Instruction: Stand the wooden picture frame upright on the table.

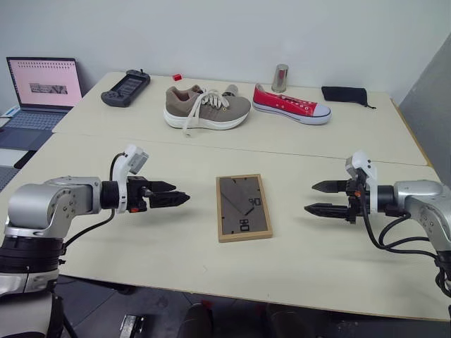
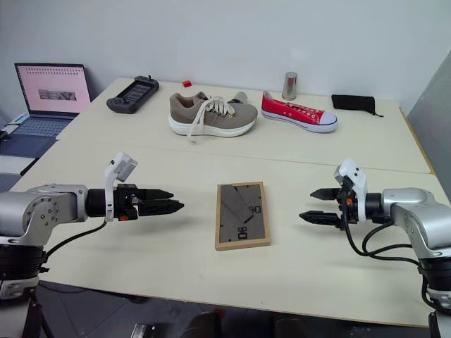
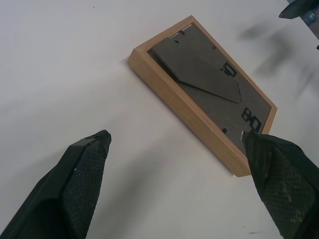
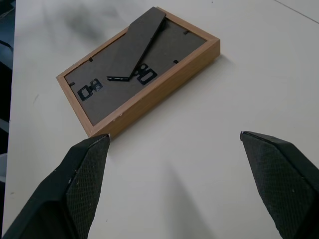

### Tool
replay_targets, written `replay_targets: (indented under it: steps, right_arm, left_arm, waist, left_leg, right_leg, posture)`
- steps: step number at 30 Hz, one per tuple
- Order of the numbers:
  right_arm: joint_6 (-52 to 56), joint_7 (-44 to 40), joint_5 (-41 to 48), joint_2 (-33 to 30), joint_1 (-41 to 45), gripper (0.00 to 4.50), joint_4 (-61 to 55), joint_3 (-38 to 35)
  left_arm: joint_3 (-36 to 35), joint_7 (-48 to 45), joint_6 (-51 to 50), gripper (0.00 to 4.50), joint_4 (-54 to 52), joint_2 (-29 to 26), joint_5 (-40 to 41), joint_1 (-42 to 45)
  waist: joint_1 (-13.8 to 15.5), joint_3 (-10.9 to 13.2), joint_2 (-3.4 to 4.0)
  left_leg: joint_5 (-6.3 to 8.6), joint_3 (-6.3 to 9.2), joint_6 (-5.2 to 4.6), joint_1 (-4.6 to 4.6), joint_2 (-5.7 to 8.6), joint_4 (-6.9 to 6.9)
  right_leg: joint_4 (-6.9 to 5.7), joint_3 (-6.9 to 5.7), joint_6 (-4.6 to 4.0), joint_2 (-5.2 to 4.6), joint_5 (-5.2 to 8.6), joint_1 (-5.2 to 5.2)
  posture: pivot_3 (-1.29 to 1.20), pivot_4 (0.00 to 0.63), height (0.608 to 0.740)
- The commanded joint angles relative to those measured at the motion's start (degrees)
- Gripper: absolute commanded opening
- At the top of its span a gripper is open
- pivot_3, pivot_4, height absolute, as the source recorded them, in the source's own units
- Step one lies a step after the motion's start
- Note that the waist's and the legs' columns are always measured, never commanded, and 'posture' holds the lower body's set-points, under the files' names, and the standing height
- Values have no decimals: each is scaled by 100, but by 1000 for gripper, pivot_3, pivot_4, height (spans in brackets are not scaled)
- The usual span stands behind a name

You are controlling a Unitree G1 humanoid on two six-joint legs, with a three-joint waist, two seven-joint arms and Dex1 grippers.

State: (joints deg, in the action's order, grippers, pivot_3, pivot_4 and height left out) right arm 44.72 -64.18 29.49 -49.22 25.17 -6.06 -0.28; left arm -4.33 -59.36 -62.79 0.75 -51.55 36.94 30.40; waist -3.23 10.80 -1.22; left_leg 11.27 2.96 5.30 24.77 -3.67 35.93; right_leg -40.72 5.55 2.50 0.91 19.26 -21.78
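The wooden picture frame [image 1: 244, 207] lies flat and face down on the cream table [image 1: 176, 253], its dark back panel and folded stand facing up. My left gripper [image 1: 180, 198] hovers open to the frame's left, pointing at it with a gap between. To the frame's right my right gripper [image 1: 315, 198] is open too, aimed at the frame and apart from it. In the left wrist view the frame [image 3: 204, 94] lies beyond the black fingers [image 3: 82, 179]; in the right wrist view the frame [image 4: 137, 67] lies past the spread fingers [image 4: 84, 184].
On the far table stand a tan sneaker [image 1: 206, 108], a red sneaker [image 1: 290, 104], a metal cup [image 1: 280, 78], a black game controller [image 1: 125, 88], a small red block [image 1: 177, 76] and a black pouch [image 1: 345, 94]. A laptop [image 1: 41, 91] sits far left.
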Motion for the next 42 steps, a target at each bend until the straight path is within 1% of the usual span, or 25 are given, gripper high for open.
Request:
replay_targets:
  steps: [1,3,5,6,8,10,11,13,17,19,22,23,24,26,29,33,37,42]
  right_arm:
    - [31,38,53,-48,12,4441,-166,-75]
    - [88,-1,89,-83,-29,4441,-205,-56]
    - [3,-44,-5,-129,-125,4075,-208,32]
    - [-77,9,-116,-106,-153,3926,-183,110]
    - [-150,103,-236,-36,-161,3451,-157,216]
    - [-160,180,-287,57,-131,2969,-160,305]
    - [-167,227,-315,115,-114,2649,-165,358]
    - [-167,343,-371,237,-99,2185,-196,457]
    - [-106,558,-452,505,-124,1259,-370,632]
    - [-133,615,-520,590,-122,869,-430,769]
    - [-247,727,-695,728,-165,101,-505,1014]
    - [-270,750,-752,771,-180,0,-510,1083]
    - [-305,770,-801,811,-193,0,-524,1160]
    - [-311,784,-822,884,-221,0,-588,1252]
    - [-238,733,-760,941,-243,0,-692,1311]
    - [-283,700,-791,1079,-257,0,-785,1548]
    - [-56,771,-581,1297,-209,0,-874,1506]
    - [-46,907,-793,1317,-205,0,-748,1489]
  left_arm:
    - [44,-79,138,4500,-197,-22,7,-39]
    - [96,-131,118,4500,-260,-70,20,-77]
    - [76,-122,114,4500,-245,-27,53,-80]
    - [50,-42,118,4321,-174,56,45,-57]
    - [78,38,243,4024,-152,144,-30,-81]
    - [174,57,482,3520,-240,179,-168,-165]
    - [201,104,577,3231,-265,229,-225,-194]
    - [206,289,691,2823,-221,407,-308,-177]
    - [492,504,1182,1914,-139,708,-715,-159]
    - [714,485,1546,1541,-70,787,-985,-165]
    - [970,663,2041,879,249,1100,-1372,-75]
    - [1015,752,2187,613,380,1244,-1471,-34]
    - [1056,764,2319,318,481,1369,-1536,-12]
    - [1086,815,2498,37,610,1585,-1608,32]
    - [1133,746,2648,37,790,1719,-1718,125]
    - [1404,828,2983,37,1458,2087,-2098,542]
    - [1522,689,3245,37,1814,2206,-2356,719]
    - [1505,648,3356,37,2006,2262,-2501,779]
  waist:
    - [-4,0,0]
    - [-5,0,0]
    - [1,0,0]
    - [4,0,0]
    - [3,0,0]
    - [-6,0,0]
    - [-11,0,0]
    - [-6,0,0]
    - [4,-1,-1]
    - [4,-1,-1]
    - [6,-1,0]
    - [8,-1,0]
    - [9,-1,0]
    - [13,-1,0]
    - [11,-1,-1]
    - [28,-2,-2]
    - [23,-2,-2]
    - [34,-3,-1]
  left_leg:
    - [0,0,0,0,-1,0]
    - [0,0,0,0,-1,0]
    - [0,0,0,0,-1,0]
    - [0,1,0,0,-1,0]
    - [0,1,0,0,0,0]
    - [0,-1,0,0,0,0]
    - [0,0,0,0,-1,0]
    - [0,0,0,-1,-2,0]
    - [0,1,0,0,0,4]
    - [0,1,1,1,0,3]
    - [0,1,1,0,0,3]
    - [0,1,1,0,1,4]
    - [-1,1,1,0,1,6]
    - [0,1,1,1,1,6]
    - [-1,3,1,1,1,7]
    - [-1,5,1,1,2,8]
    - [0,4,1,1,6,10]
    - [-1,9,1,0,6,10]
  right_leg:
    - [0,0,0,0,0,0]
    - [0,0,0,1,0,0]
    - [0,0,0,1,0,0]
    - [0,-1,0,1,0,0]
    - [0,-1,0,0,0,1]
    - [0,1,0,0,0,0]
    - [0,0,0,1,0,0]
    - [-1,0,0,1,0,-2]
    - [-2,1,0,0,0,3]
    - [-4,1,-1,0,0,1]
    - [-3,0,-1,0,0,2]
    - [-3,0,-1,0,0,2]
    - [-3,0,-1,0,0,2]
    - [-2,1,-1,0,0,2]
    - [-5,0,-1,0,0,2]
    - [-5,-1,-1,1,-1,4]
    - [-5,1,-1,0,-1,6]
    - [-8,-2,-1,0,-1,7]
  posture:
    - [0,150,740]
    - [0,150,740]
    - [0,150,740]
    - [0,150,740]
    - [0,150,740]
    - [0,150,740]
    - [0,150,740]
    - [0,150,740]
    - [0,150,740]
    - [0,150,740]
    - [0,150,740]
    - [0,150,740]
    - [0,150,740]
    - [0,150,740]
    - [0,150,740]
    - [0,150,740]
    - [0,150,740]
    - [0,150,740]
